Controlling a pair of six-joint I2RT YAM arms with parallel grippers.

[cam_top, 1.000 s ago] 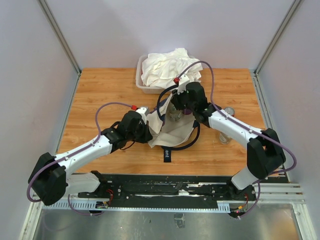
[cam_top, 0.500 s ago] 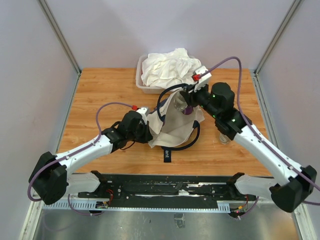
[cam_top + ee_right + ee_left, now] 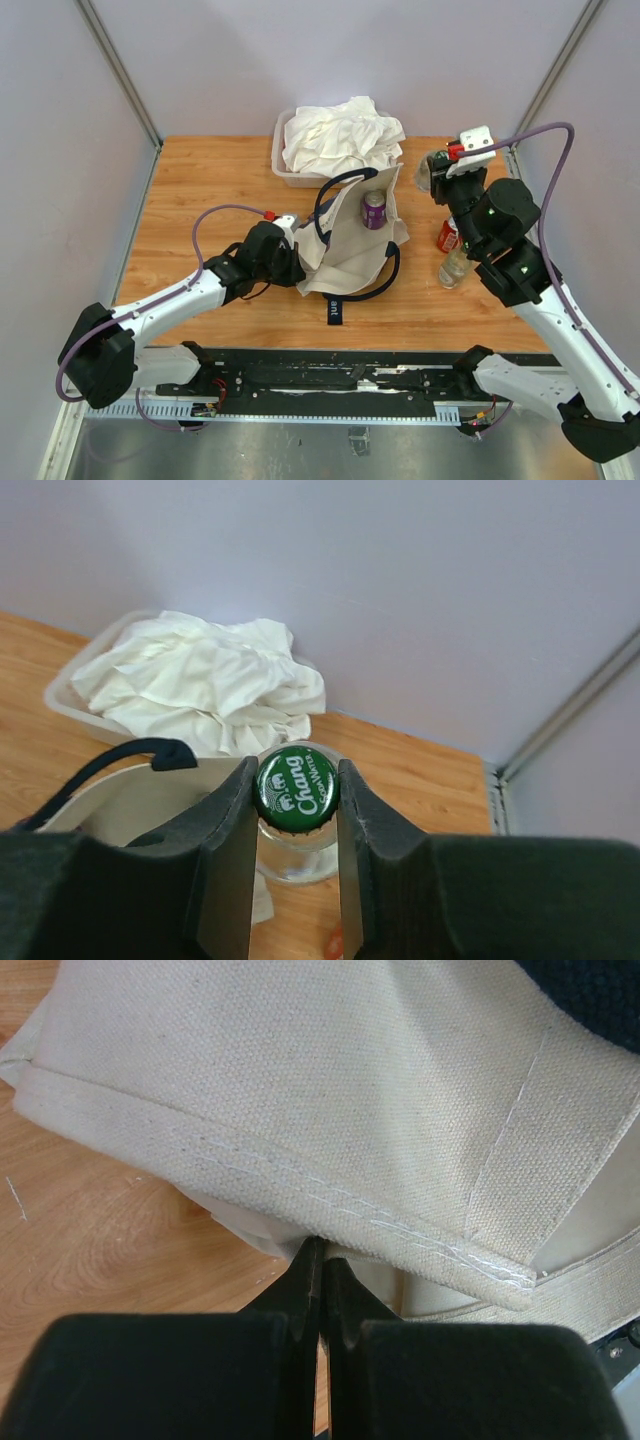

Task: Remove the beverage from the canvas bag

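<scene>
Wooden table (image 3: 200, 180): one canvas bag (image 3: 350, 255), one purple can (image 3: 374, 210), one red can (image 3: 449, 236).

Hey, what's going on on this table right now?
The left gripper is shut on the hem of the canvas bag, pinching it. The right gripper holds a green-capped bottle at its cap, out of the bag and off to its right. A purple can shows in the bag's open mouth.

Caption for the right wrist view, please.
Right gripper clamps a green-capped bottle by its cap, canvas bag and tub of white cloth beyond.
</scene>
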